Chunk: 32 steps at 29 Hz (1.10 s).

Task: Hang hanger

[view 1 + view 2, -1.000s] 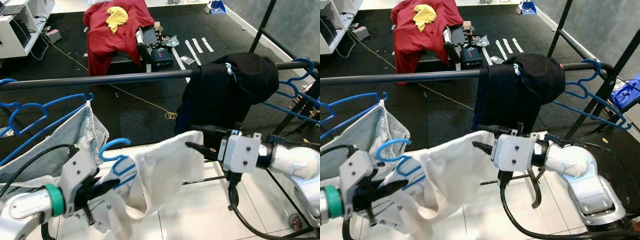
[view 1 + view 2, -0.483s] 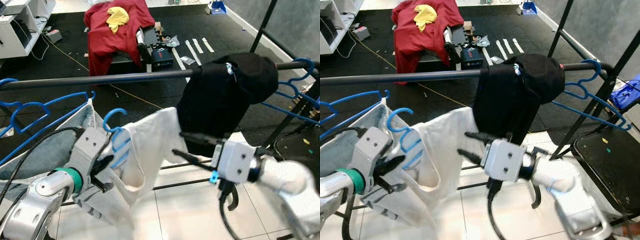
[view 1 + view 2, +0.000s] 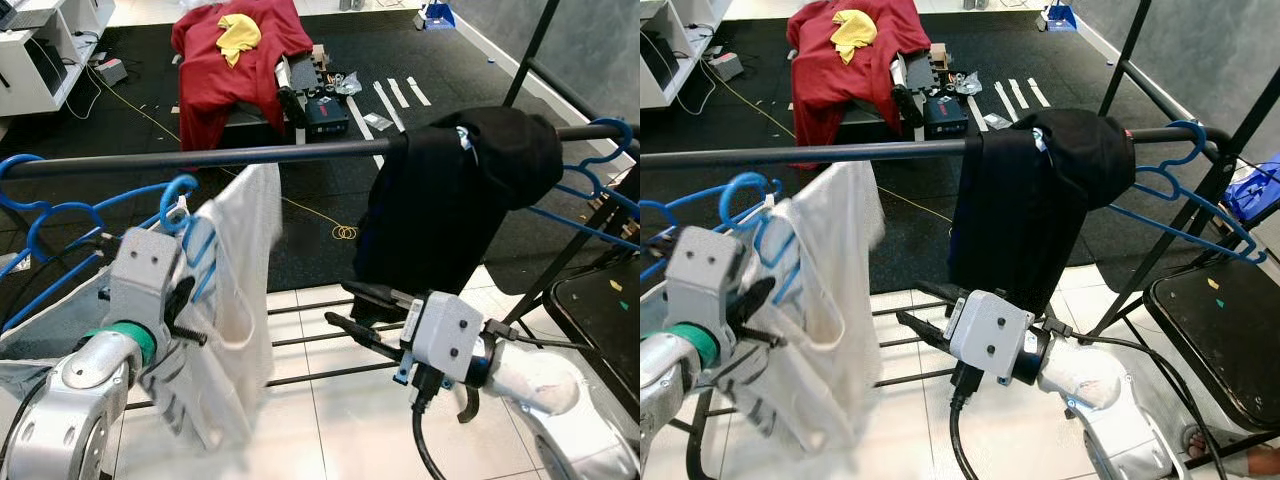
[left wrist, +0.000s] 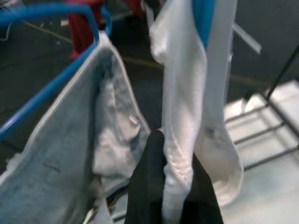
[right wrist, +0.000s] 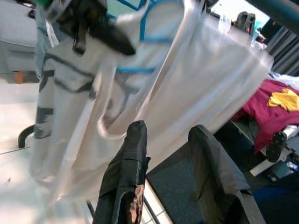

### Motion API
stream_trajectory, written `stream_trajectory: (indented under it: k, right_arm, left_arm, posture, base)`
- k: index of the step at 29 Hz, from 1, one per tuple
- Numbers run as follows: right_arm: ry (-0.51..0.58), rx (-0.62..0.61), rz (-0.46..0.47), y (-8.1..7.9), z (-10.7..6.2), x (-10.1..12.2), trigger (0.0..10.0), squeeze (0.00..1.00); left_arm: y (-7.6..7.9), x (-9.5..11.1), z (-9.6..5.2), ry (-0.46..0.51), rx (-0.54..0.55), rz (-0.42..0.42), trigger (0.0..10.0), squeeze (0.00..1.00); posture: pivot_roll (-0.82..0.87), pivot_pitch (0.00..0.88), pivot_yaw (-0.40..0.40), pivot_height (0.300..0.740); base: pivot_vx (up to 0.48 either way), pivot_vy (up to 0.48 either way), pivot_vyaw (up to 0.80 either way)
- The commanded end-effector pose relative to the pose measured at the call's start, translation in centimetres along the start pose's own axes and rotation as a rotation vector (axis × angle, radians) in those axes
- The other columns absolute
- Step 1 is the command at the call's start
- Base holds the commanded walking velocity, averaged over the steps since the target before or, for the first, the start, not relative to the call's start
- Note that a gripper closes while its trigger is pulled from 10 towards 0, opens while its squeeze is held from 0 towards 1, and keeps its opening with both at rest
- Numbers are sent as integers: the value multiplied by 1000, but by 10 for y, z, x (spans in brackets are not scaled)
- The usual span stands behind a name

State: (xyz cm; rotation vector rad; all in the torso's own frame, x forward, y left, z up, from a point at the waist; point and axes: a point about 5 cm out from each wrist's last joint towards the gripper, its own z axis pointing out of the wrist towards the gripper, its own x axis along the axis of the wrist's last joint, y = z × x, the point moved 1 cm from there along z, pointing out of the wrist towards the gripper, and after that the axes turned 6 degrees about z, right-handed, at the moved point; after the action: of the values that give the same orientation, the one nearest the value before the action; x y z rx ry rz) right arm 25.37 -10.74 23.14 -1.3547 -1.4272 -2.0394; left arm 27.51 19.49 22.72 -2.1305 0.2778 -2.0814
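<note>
Nearest to us, our left gripper (image 3: 190,300) is clenched on the blue hanger (image 3: 195,245) that carries a white shirt (image 3: 235,300); in the left wrist view the black finger (image 4: 154,186) presses against the white cloth (image 4: 187,116). We hold the hanger up just below the black rail (image 3: 200,160), its hook (image 3: 178,195) close under the bar but not over it, and the shirt hangs down from our gripper toward the white tiled floor (image 3: 330,430).

Our right gripper (image 3: 350,308) is lower and to the right, its two black fingers spread apart and holding nothing; it points toward the shirt, which shows beyond the fingers (image 5: 126,172) in the right wrist view.

Just left of our hanger, another blue hanger (image 3: 60,215) with a grey-white garment (image 4: 70,140) hangs on the same rail. Right of centre, a black garment (image 3: 450,200) is draped over the rail, and past it one more blue hanger sits at the rail's right end. A dark seat (image 3: 1220,320) stands at the far right.

Beyond the rail lies a dark mat (image 3: 300,220) with a yellow cable (image 3: 300,210) on it, and farther off a red cloth (image 3: 230,60) with a yellow piece (image 3: 238,32) on top, next to a dark box (image 3: 322,112)
</note>
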Motion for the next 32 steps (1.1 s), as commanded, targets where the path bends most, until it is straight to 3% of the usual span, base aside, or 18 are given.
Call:
stream_trajectory:
  k: [1, 7, 12, 14, 18, 21, 27, 32]
  right_arm:
    - [-2, 5, 11, -6, 0, 0, 10000, 0]
    - [-6, -2, 17, -6, 1, -2, 10000, 0]
    - [-1, -3, 15, -5, 4, -2, 10000, 0]
    - [4, -8, 10, -3, 6, -2, 10000, 0]
    - [5, -12, 7, -3, 7, -1, 10000, 0]
    - [3, -29, 4, -2, 5, 0, 10000, 0]
    - [2, -38, 8, -3, 5, -1, 10000, 0]
    - [3, -41, 18, -5, 6, -2, 10000, 0]
  left_arm:
    - [-3, 13, -7, 73, 27, -27, 10000, 0]
    - [7, 29, -7, 130, 3, -69, 10000, 0]
    - [26, 31, 10, 52, 12, -6, 10000, 0]
    - [35, 24, 27, -40, 41, 29, 10000, 0]
    - [35, 19, 35, -89, 74, 45, 10000, 0]
    - [22, 8, 46, -193, 180, 36, 10000, 0]
    - [11, -6, 45, -275, 235, 49, 10000, 0]
    - [7, -12, 39, -261, 247, 87, 10000, 0]
  posture:
    - [-125, 178, 81, 740]
    - [-123, 179, 75, 740]
    - [-119, 174, 72, 740]
    - [-125, 169, 76, 740]
    - [-130, 167, 79, 740]
    - [-138, 165, 93, 740]
    - [-134, 167, 100, 740]
    - [-130, 170, 101, 740]
  base:
    - [0, 0, 0]
    - [0, 0, 0]
    - [0, 0, 0]
    - [0, 0, 0]
    - [0, 0, 0]
    - [0, 0, 0]
    - [0, 0, 0]
    - [0, 0, 0]
